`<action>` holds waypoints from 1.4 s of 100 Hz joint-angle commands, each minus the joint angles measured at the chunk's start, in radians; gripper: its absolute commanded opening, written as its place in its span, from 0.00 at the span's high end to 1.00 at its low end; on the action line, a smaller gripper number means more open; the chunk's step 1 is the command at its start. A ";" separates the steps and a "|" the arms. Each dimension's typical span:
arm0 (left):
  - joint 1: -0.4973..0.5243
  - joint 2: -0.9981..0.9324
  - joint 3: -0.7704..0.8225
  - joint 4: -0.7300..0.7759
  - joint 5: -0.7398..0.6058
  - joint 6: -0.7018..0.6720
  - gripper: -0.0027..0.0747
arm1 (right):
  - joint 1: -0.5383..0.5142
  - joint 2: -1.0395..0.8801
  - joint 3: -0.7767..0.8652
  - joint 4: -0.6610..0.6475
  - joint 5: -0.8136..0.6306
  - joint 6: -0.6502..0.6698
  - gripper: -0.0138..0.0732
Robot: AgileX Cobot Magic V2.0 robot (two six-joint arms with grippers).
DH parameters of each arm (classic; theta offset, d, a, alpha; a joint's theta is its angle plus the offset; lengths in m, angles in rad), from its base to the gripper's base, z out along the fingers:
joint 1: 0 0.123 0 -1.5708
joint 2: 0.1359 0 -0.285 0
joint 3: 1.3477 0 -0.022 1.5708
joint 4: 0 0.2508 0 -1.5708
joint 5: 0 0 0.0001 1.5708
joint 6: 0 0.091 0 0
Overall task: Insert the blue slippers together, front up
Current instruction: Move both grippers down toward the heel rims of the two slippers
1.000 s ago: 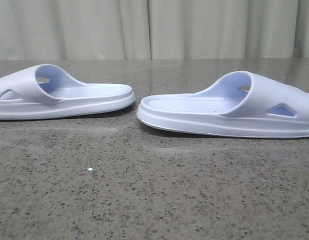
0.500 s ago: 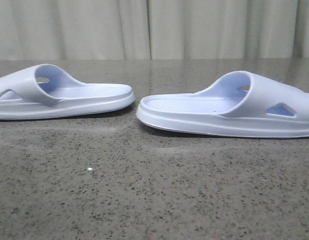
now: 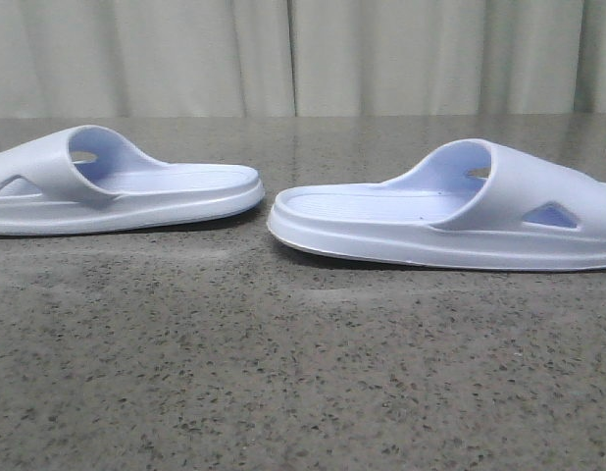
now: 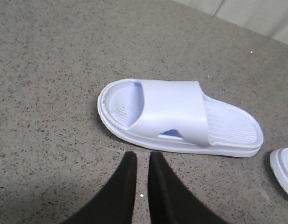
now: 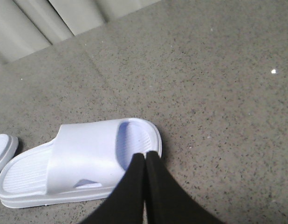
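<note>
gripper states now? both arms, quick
Left end effector: slightly open, empty, above the table near the left slipper.
Right end effector: shut, empty, over the toe end of the right slipper.

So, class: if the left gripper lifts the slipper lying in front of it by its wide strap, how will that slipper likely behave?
The slipper looks like thick one-piece moulded foam, so it is probably light and should hold its shape rather than flop. Its flat sole rests fully on the table, so a push should slide it rather than roll or tip it. The arched strap may squash somewhat when pinched.
</note>
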 commanded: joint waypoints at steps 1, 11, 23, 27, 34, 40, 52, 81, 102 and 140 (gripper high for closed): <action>-0.006 0.011 -0.037 -0.022 -0.047 0.002 0.91 | -0.006 0.020 -0.036 0.019 -0.057 0.002 0.96; -0.006 0.011 -0.037 -0.053 -0.045 0.002 0.76 | -0.006 0.020 -0.036 0.030 -0.076 0.002 0.92; -0.006 0.011 -0.037 -0.108 -0.045 0.028 0.43 | -0.006 0.020 -0.036 0.059 -0.105 0.002 0.77; -0.006 0.011 -0.037 -0.115 -0.047 0.022 0.35 | -0.006 0.020 -0.036 0.061 -0.107 0.002 0.69; -0.006 0.011 -0.037 -0.122 -0.051 0.022 0.23 | -0.006 0.020 -0.036 0.068 -0.107 0.002 0.55; -0.006 0.011 -0.037 -0.122 -0.058 0.022 0.21 | -0.006 0.020 -0.036 0.078 -0.107 0.002 0.44; -0.006 0.011 -0.037 -0.124 -0.082 0.022 0.22 | -0.006 0.020 -0.036 0.077 -0.130 0.002 0.33; -0.006 0.070 -0.035 -0.167 -0.180 -0.108 0.23 | -0.006 0.020 -0.036 0.081 -0.157 0.002 0.34; -0.006 0.224 -0.035 -0.278 -0.196 -0.108 0.31 | -0.006 0.020 -0.036 0.081 -0.157 0.002 0.34; -0.006 0.425 -0.035 -0.378 -0.309 -0.108 0.32 | -0.006 0.020 -0.036 0.083 -0.157 0.002 0.34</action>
